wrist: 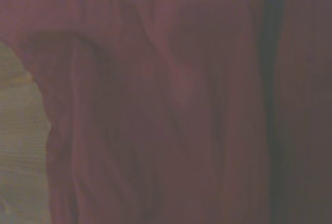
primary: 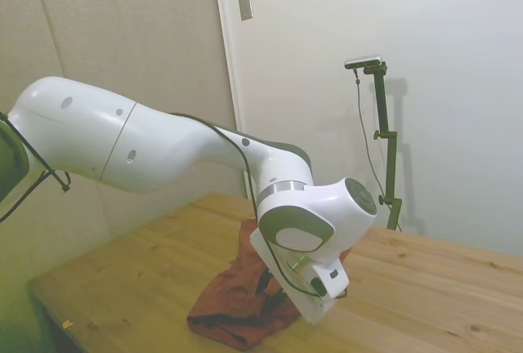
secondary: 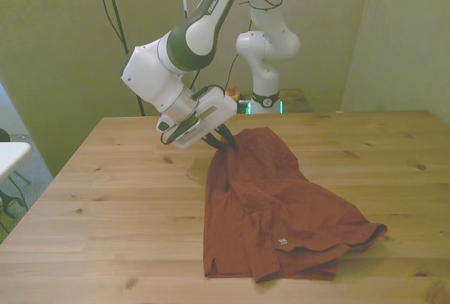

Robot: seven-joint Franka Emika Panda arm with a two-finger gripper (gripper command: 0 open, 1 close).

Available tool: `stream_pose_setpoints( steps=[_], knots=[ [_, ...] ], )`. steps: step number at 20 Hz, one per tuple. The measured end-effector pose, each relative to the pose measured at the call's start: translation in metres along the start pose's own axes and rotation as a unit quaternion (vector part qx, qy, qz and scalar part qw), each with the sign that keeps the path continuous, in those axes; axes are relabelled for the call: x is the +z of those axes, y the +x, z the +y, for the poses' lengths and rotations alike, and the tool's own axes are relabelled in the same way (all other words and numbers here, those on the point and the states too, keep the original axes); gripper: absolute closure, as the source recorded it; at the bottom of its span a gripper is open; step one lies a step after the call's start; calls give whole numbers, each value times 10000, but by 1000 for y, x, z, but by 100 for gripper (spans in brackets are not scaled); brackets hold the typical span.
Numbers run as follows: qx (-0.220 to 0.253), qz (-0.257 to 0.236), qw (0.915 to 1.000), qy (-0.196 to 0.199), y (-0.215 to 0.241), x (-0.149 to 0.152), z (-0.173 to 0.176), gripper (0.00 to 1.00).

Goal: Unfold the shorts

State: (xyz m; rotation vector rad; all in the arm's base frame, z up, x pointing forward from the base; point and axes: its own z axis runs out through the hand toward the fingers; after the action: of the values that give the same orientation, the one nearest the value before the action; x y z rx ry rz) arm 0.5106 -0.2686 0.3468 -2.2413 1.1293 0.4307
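Nearest the front camera, the folded lower hems of the shorts (secondary: 281,212) lie flat on the wooden table (secondary: 105,212); farther back, my gripper (secondary: 226,142) meets the raised upper edge, with rust-red cloth filling the wrist view. My dark fingers (secondary: 232,140) appear pinched on that edge, though I cannot tell how firmly. A thin pinch may slip, or lift both layers together, leaving the fold intact

Plain pale walls (primary: 392,10) surround a wooden table (secondary: 105,198); door frame (primary: 229,59) behind.
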Motion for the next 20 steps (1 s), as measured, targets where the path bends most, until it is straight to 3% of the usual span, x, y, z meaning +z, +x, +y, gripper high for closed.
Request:
stream_pose_setpoints(
  steps=[4, 8, 13, 20],
  knots=[
    [-188, 137, 9997, 57, -17, -16, -15, 100],
    [-587, 228, 9980, 41, -55, -23, -58, 100],
    [-988, 179, 9949, -126, -110, -5, -113, 100],
    [-1457, 138, 9878, -538, -163, 31, -145, 100]
  ],
)
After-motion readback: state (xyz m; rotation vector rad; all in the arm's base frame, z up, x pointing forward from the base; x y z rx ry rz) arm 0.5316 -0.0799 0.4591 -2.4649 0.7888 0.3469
